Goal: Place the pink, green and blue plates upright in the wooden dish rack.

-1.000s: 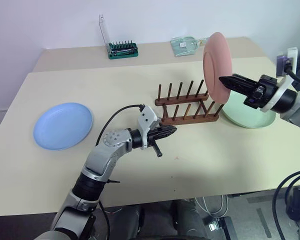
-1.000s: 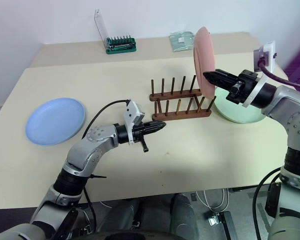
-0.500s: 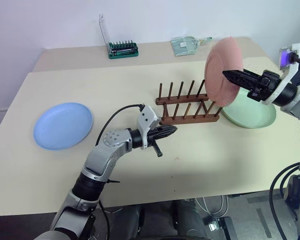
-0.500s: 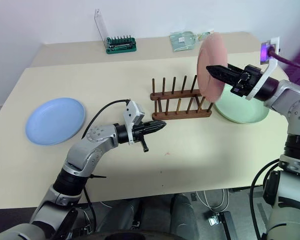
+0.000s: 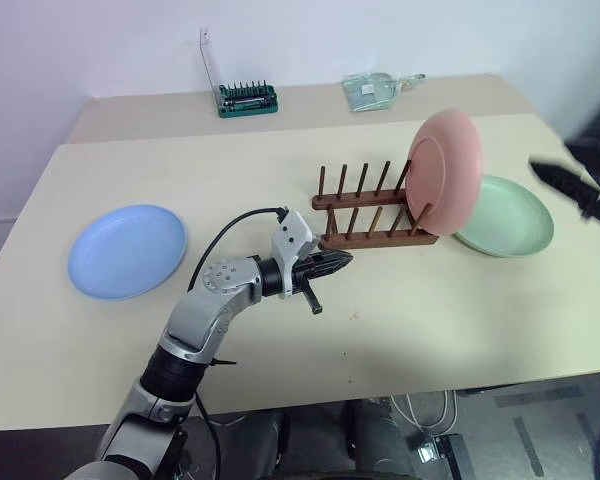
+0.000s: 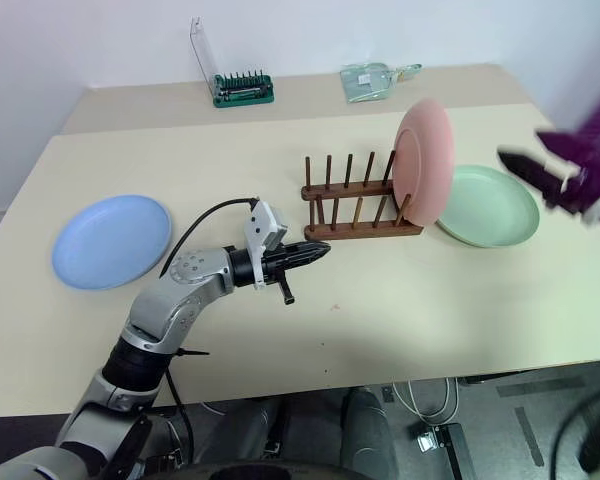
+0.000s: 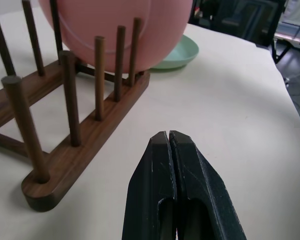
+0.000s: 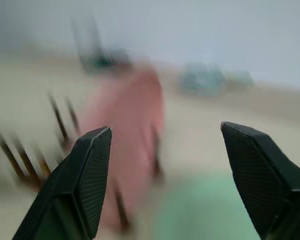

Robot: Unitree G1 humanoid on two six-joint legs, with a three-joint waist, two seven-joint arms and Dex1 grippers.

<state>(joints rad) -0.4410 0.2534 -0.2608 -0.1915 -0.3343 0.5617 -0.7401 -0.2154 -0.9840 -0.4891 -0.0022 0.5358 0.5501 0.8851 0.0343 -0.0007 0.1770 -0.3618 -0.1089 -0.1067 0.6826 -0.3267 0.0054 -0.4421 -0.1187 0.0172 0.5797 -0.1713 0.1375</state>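
Observation:
The pink plate [image 5: 445, 170] stands upright at the right end of the wooden dish rack [image 5: 365, 215], leaning between its pegs. Just right of the rack the green plate [image 5: 505, 228] lies flat on the table. The blue plate [image 5: 127, 250] lies flat at the far left. My left gripper [image 5: 342, 262] is shut and empty, level, just short of the rack's near left end. The left wrist view shows the rack [image 7: 85, 150] and pink plate [image 7: 120, 25] close ahead. My right gripper [image 8: 165, 130] is open and empty, off to the right of the pink plate [image 8: 132, 140].
On the back table stand a green screwdriver-bit holder [image 5: 245, 98] with its clear lid raised and a clear packet [image 5: 375, 88]. Bare tabletop [image 5: 430, 310] stretches in front of the rack. The table's right edge runs close past the green plate.
My right gripper opened and let go of the pink plate, which now rests in the rack. The right arm pulled away to the right. The left arm stayed still.

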